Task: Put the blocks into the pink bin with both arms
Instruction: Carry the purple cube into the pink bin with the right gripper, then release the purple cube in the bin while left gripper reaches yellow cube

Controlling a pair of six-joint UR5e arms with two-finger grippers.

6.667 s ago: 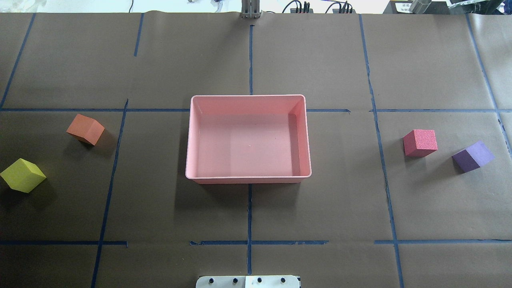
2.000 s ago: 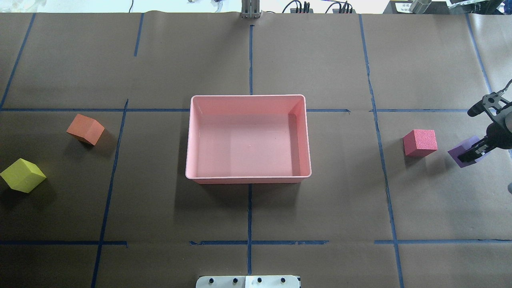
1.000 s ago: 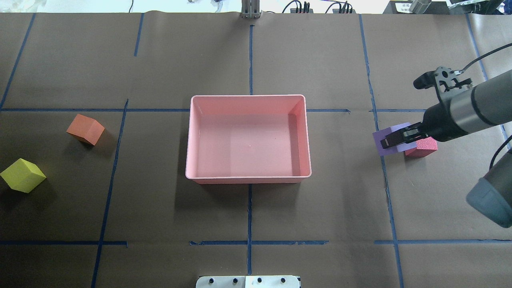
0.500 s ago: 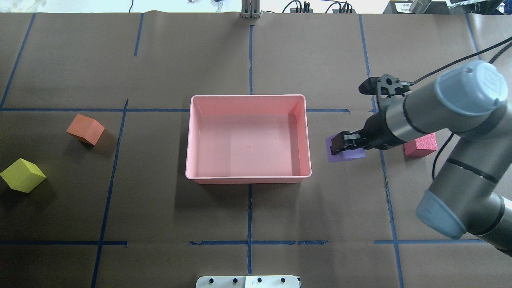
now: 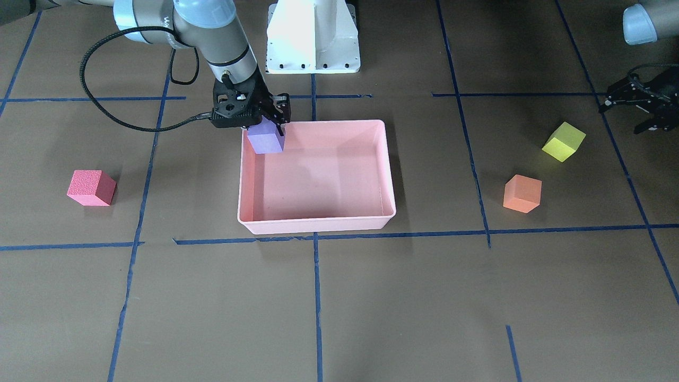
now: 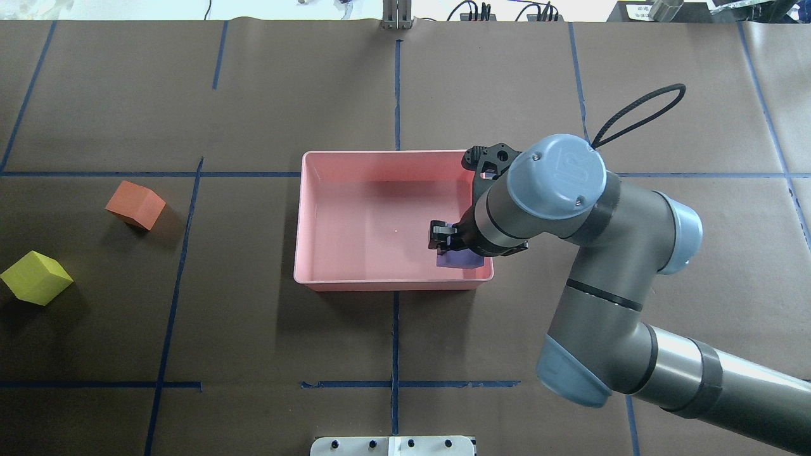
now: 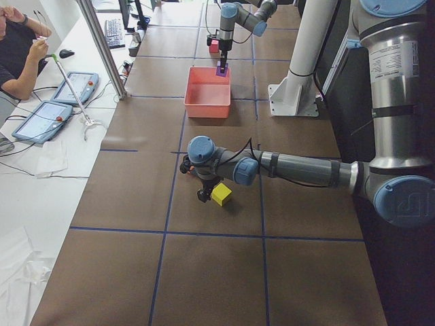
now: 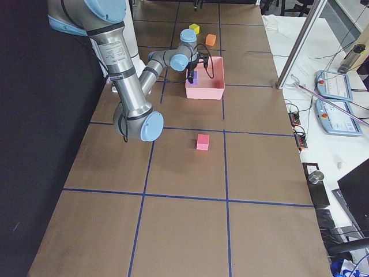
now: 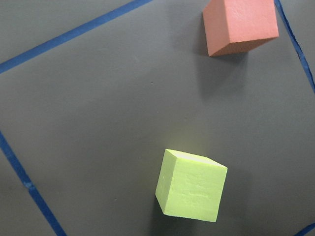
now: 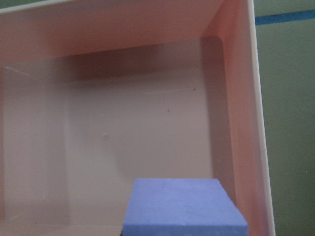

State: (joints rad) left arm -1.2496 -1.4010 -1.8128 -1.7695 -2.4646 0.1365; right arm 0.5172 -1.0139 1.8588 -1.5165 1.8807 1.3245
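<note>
My right gripper point(image 5: 268, 124) is shut on the purple block point(image 5: 266, 142) and holds it high above the floor of the pink bin point(image 5: 318, 225), at about rim height, at the corner nearest the robot's right. In the overhead view the purple block point(image 6: 459, 259) shows under the right gripper point(image 6: 443, 237). The red-pink block point(image 5: 91, 187) lies on the table on my right side. The yellow-green block point(image 5: 564, 141) and the orange block point(image 5: 522, 193) lie on my left side. My left gripper point(image 5: 621, 119) hovers open beside the yellow-green block point(image 9: 192, 185), holding nothing.
The white pedestal base point(image 5: 313, 37) stands behind the bin. Blue tape lines cross the brown table cover. In the exterior left view a person point(image 7: 20, 54) sits at a side table with tablets point(image 7: 41, 119), away from the arms.
The right arm has carried the purple block from beside the red-pink block leftward, over the bin's rim and above the bin's near right corner. The other blocks have not moved.
</note>
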